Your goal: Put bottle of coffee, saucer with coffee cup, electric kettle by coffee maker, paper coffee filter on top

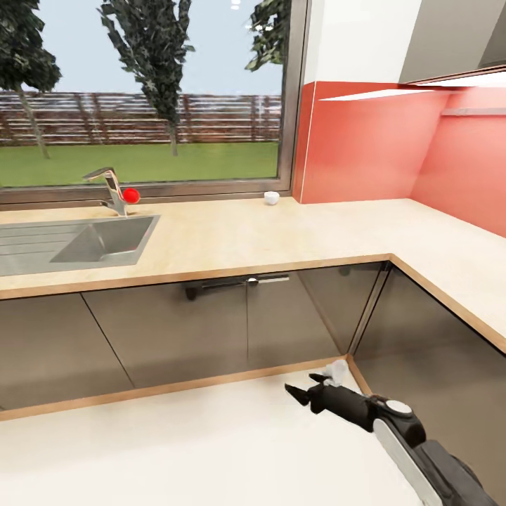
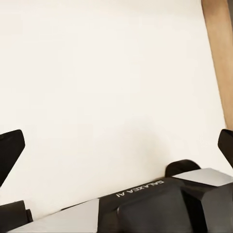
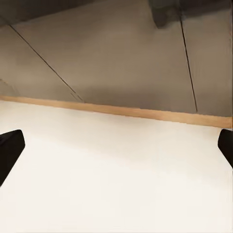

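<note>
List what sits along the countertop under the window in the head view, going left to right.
Steel sink → faucet → small red ball → small white coffee cup by the window corner → red backsplash.

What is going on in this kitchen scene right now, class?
The robot faces an L-shaped light wood-grain countertop and handles nothing. A small white rounded coffee cup sits near the window, right of the steel sink and its tap. The right arm's black tool hangs low over the pale floor, its fingers apart and empty. In the left wrist view, the left tool is open too.
</note>
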Robot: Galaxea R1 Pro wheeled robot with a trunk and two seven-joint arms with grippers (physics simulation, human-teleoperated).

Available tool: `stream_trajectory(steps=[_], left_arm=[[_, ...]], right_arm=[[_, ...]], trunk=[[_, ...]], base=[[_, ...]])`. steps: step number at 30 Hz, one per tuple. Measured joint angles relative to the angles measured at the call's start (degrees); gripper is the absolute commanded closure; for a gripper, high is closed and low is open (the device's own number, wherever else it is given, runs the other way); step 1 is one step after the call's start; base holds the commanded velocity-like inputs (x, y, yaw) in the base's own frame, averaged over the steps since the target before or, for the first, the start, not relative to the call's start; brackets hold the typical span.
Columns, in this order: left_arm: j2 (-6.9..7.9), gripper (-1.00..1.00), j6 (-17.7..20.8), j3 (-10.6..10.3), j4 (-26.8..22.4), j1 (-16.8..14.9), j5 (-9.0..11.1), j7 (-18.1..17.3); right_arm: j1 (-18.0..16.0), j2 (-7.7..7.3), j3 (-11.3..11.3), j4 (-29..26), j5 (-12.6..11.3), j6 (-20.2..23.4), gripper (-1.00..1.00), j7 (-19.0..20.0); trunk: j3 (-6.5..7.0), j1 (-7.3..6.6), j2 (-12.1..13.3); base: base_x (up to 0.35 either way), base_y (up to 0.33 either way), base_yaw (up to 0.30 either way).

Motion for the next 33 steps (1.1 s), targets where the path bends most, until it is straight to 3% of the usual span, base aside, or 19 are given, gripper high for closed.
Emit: stream_trajectory(steps=[4, 5, 6, 8, 11, 12, 15, 18, 19, 26, 27, 33], left_arm=[[0.4, -1.0, -0.1, 0.11, 1.07, 0.0, 0.02, -0.02], [0.69, -1.0, -0.64, 0.13, 1.86, 0.0, 0.02, -0.02], [1.34, -1.0, -1.9, 0.19, 3.5, 0.01, -0.02, -0.01], [1.85, -1.0, -2.43, 0.23, 4.45, 0.0, -0.03, -0.01], [2.56, -1.0, -2.75, 0.26, 5.09, 0.0, -0.03, -0.01], [3.22, -1.0, -2.85, 0.41, 5.31, 0.0, 0.0, -0.02], [3.89, -1.0, -2.92, 1.1, 5.45, 0.03, 0.06, -0.08], [4.24, -1.0, -2.95, 1.92, 5.62, 0.06, 0.14, -0.19], [4.37, -1.0, -2.96, 2.48, 5.86, 0.07, 0.19, -0.23], [4.6, -1.0, -2.98, 3.55, 6.26, 0.09, 0.29, -0.29], [4.64, -1.0, -2.99, 3.69, 6.3, 0.09, 0.31, -0.3], [4.7, -1.0, -2.99, 3.87, 6.33, 0.09, 0.33, -0.32]], right_arm=[[-7.62, -0.01, -2.07, -1.63, -2.49, 6.51, -1.0, 0.16], [-10.98, -0.02, -3.01, -1.89, -3.58, 9.58, -1.0, 0.16], [-17.24, 0.05, -4.32, -2.1, -4.7, 16.11, -1.0, 0.04], [-23.6, 0.14, -4.82, -2.11, -5.34, 20.09, -1.0, -0.18], [-30.36, 0.19, -5.18, -1.33, -5.6, 23.24, -1.0, -0.49], [-34.65, 0.26, -5.3, 0.34, -5.72, 25.01, -1.0, -0.76], [-40.77, 0.55, -5.38, 5.4, -5.79, 26.52, -1.0, -2.49], [-45.46, 1.68, -5.41, 10.64, -5.91, 27.04, -1.0, -5.01], [-48.28, 2.82, -5.43, 14.21, -5.98, 27.23, -1.0, -7.22], [-55.4, 7.47, -5.47, 24.62, -6.12, 27.23, -1.0, -17.47], [-56.35, 8.57, -5.5, 26.22, -5.8, 27.17, -1.0, -20.32], [-57.79, 12.51, -5.59, 29.26, -5.08, 27.14, -1.0, -26.99]], trunk=[[0.0, 0.0, 0.0], [0.0, 0.0, 0.0], [0.01, 0.0, 0.01], [0.01, 0.0, 0.0], [0.0, 0.0, 0.0], [0.01, 0.0, 0.0], [0.0, 0.0, 0.0], [0.0, 0.0, 0.0], [0.0, 0.0, 0.0], [0.0, -0.02, 0.0], [0.0, -0.02, 0.0], [0.0, -0.03, 0.0]], base=[[0.0, 0.0, 0.0], [0.0, 0.0, 0.0], [0.0, 0.0, 0.0], [0.0, 0.0, 0.0], [0.0, 0.0, 0.0], [0.0, 0.0, 0.0], [0.0, 0.0, 0.0], [0.0, 0.0, 0.0], [0.0, 0.0, 0.0], [0.087, 0.0, 0.0], [0.241, 0.0, 0.0], [0.294, 0.0, 0.0]])
